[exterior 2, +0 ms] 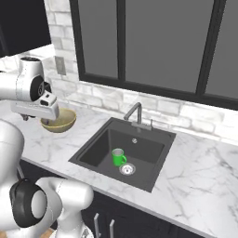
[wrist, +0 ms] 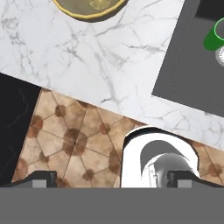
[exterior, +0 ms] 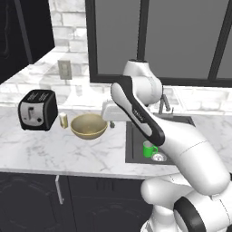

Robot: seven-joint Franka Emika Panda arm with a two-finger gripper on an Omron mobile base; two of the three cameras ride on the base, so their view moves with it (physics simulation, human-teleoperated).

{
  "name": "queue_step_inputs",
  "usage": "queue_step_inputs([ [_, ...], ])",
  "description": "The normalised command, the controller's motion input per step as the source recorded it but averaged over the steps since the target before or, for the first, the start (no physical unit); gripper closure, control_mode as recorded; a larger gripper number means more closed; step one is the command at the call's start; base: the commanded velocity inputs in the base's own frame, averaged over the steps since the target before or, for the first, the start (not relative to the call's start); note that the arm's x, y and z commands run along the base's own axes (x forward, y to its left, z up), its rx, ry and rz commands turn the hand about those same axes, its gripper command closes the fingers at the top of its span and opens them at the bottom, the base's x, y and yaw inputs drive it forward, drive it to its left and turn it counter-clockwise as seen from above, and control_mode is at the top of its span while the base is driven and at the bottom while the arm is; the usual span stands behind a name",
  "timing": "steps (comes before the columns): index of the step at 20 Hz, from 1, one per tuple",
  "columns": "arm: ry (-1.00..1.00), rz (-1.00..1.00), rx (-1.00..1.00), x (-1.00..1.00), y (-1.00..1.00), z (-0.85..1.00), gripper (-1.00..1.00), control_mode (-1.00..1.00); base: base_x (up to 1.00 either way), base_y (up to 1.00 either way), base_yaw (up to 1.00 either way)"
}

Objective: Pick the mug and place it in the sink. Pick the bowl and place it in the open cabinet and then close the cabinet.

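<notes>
The green mug (exterior: 148, 148) (exterior 2: 118, 157) stands upright in the black sink (exterior: 136, 140) (exterior 2: 95, 151), beside the round steel drain. On the marble counter left of the sink sits the wide olive-gold bowl (exterior: 89, 125) (exterior 2: 60, 122). My gripper (exterior: 112, 122) (exterior 2: 36, 116) hangs above the counter between bowl and sink, close to the bowl's rim, apart from it. In the hand view the gripper (wrist: 111, 178) is open with nothing between its fingertips (wrist: 41, 177); the bowl (wrist: 89, 8) lies at the top edge and the mug (wrist: 214, 38) at the right edge. A dark cabinet (exterior: 18, 31) shows at the upper left.
A black toaster (exterior: 38, 109) and a small brass-coloured cylinder (exterior: 63, 120) stand left of the bowl. The grey faucet (exterior 2: 135, 113) rises behind the sink under a big window. My own arm (exterior: 149, 122) crosses in front of the sink. The counter's front edge drops to a tiled floor (wrist: 74, 140).
</notes>
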Motion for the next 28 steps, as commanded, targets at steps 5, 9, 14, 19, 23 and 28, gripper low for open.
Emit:
queue_step_inputs([
  [5,0.00,0.00,0.00,0.00,0.00,0.00,-1.00,1.00,0.34,0.00,0.08],
  [9,0.00,0.00,0.00,0.00,0.00,0.00,-1.00,1.00,0.08,-0.05,0.00],
  [14,0.00,0.00,0.00,0.00,0.00,0.00,-1.00,1.00,0.14,0.00,0.00],
  [19,0.00,0.00,0.00,0.00,0.00,0.00,-1.00,1.00,0.69,0.20,0.00],
  [23,0.00,0.00,0.00,0.00,0.00,0.00,-1.00,1.00,0.59,0.71,0.00],
  [28,0.00,0.00,0.00,0.00,0.00,0.00,-1.00,1.00,0.38,0.56,0.00],
])
